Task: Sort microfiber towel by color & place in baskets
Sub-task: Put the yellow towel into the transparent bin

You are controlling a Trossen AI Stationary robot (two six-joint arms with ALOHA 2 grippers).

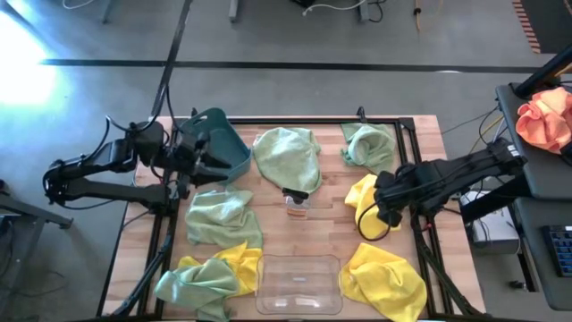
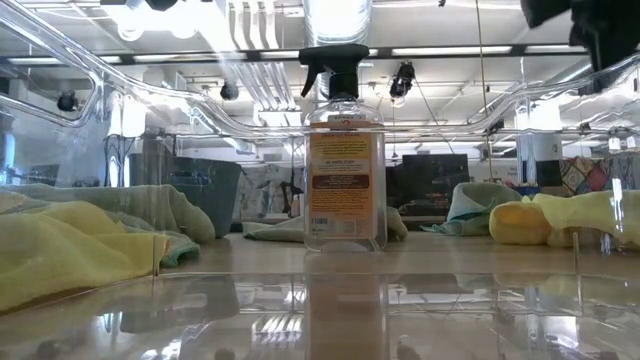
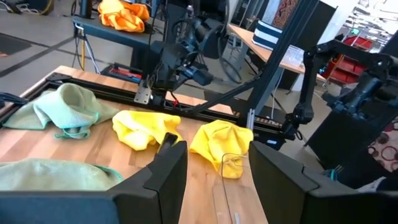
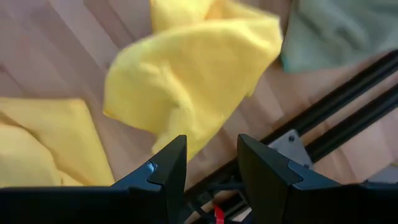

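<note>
1. My right gripper [image 4: 208,165] hovers, fingers parted and empty, over a yellow towel [image 1: 361,195] at the table's right edge.
2. My left gripper [image 1: 207,161], also parted and empty, waits beside the teal basket [image 1: 234,143].
3. The clear basket [image 1: 298,284] sits at the front edge, centre.

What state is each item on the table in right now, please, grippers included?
teal basket: upright, no towel seen inside.
clear basket: upright, empty.
green towels: crumpled on the table, unsorted.
yellow towels: crumpled on the table, unsorted.
spray bottle: upright at table centre.
left gripper: open, empty, by the teal basket.
right gripper: open, empty, above a yellow towel.
</note>
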